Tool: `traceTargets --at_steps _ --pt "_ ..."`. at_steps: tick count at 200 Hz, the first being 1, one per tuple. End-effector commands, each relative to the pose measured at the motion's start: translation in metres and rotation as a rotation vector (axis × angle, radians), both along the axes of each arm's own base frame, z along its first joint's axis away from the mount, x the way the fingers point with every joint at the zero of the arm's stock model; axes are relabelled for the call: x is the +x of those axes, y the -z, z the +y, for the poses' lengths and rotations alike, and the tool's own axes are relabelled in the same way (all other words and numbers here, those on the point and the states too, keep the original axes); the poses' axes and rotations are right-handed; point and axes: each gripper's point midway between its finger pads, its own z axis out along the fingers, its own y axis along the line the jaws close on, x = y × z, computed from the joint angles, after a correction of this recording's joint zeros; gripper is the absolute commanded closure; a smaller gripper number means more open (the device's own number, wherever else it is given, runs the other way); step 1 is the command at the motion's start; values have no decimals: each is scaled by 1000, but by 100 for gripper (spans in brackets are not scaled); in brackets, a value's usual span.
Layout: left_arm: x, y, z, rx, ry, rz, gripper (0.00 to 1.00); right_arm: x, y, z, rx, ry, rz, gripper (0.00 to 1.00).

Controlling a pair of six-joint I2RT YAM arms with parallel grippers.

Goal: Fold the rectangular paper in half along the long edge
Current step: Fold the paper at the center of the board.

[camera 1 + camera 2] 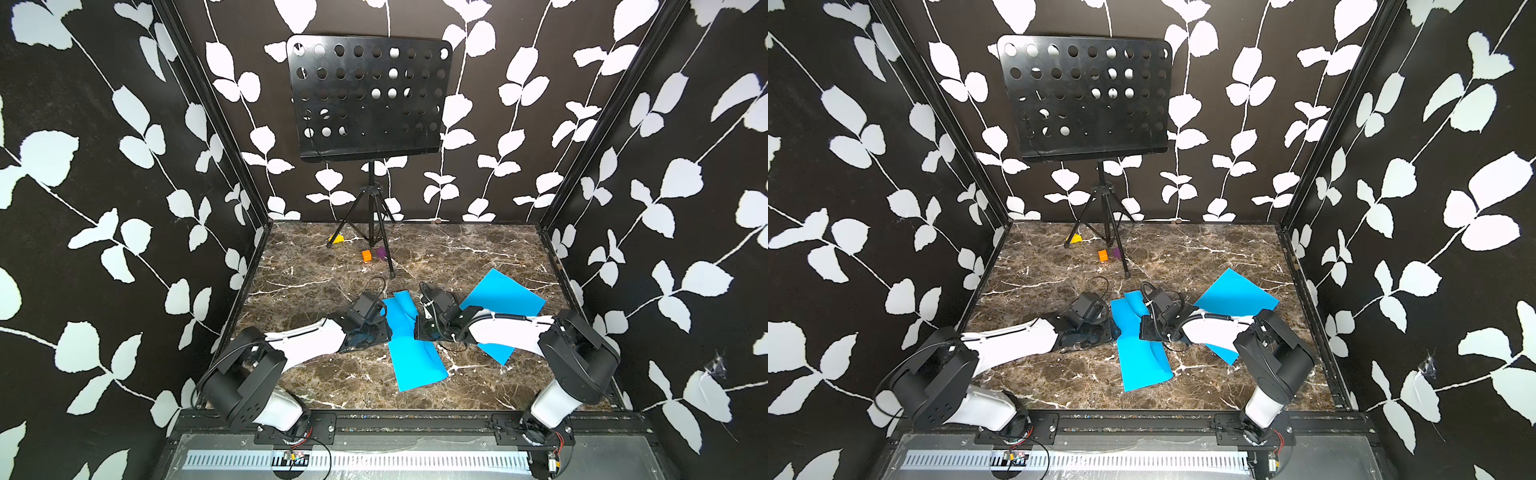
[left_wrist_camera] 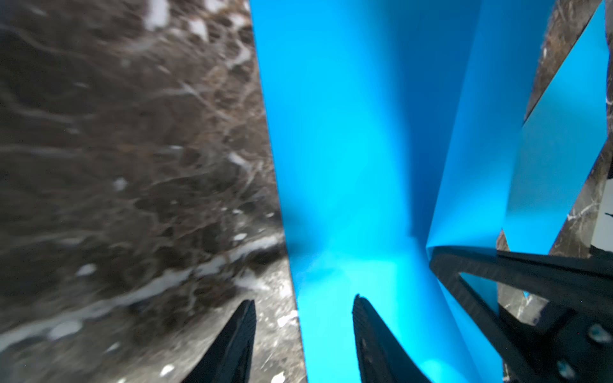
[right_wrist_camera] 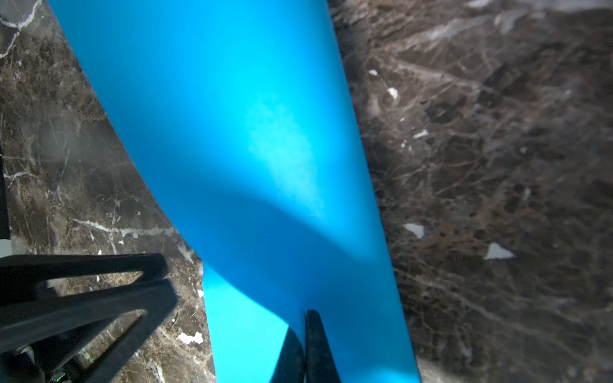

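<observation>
Looking down, we see the blue paper [image 1: 415, 361] bowed up on the marble table [image 1: 324, 286] between both arms; our right gripper [image 3: 306, 320] is clenched on one edge, while the left gripper [image 2: 303, 300] stands released (fingers straddling the other edge).

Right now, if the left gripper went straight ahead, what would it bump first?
Probably the curled blue paper: the left gripper stands open at its edge, the raised fold just ahead; depth is unclear.

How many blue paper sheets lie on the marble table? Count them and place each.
2. One curled blue paper sheet lies centre front; a flat blue paper sheet lies to its right, partly hidden under the right arm.
</observation>
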Motion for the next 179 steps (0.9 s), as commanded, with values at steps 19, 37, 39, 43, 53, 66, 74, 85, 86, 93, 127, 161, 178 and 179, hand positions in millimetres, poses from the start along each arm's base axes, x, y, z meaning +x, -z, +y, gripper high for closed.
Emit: traceTargets --at_steps 19,37,39,43,53,66,74,85,86,93,127,161,178,179 --pt "-13 21 -2 -31 -46 110 69 8 -5 7 17 20 -19 99" --pt "-15 27 -12 -96 -58 142 78 8 -4 8 19 14 -17 99" --pt "-15 27 -12 -99 -59 143 79 8 -5 9 20 14 -18 100" --pt "-16 29 -12 -100 -62 147 81 8 -5 9 21 13 -18 99" --pt "-17 32 -10 -88 -66 155 84 8 -4 9 23 12 -17 99" --pt "-18 37 -8 -70 -65 164 87 7 -4 11 28 8 -12 99" --pt "-19 40 -8 -67 -64 169 88 7 -4 11 31 5 -11 99" --pt "-19 43 -9 -69 -59 177 89 7 -5 13 39 -2 -10 97" --pt "-19 43 -10 -69 -57 177 89 7 -5 14 40 -4 -10 97" --pt "-20 46 -10 -63 -53 183 89 6 -6 15 47 -11 -9 96" --pt "-22 56 -8 -37 -46 202 94 6 -14 26 86 -54 -12 100" --pt "-22 60 -8 -33 -45 209 96 5 -12 33 98 -85 1 98" --pt "-22 62 -8 -26 -43 210 97 6 -8 35 96 -90 9 97" --pt "-22 61 -8 -26 -42 209 97 5 -8 35 95 -90 9 97"
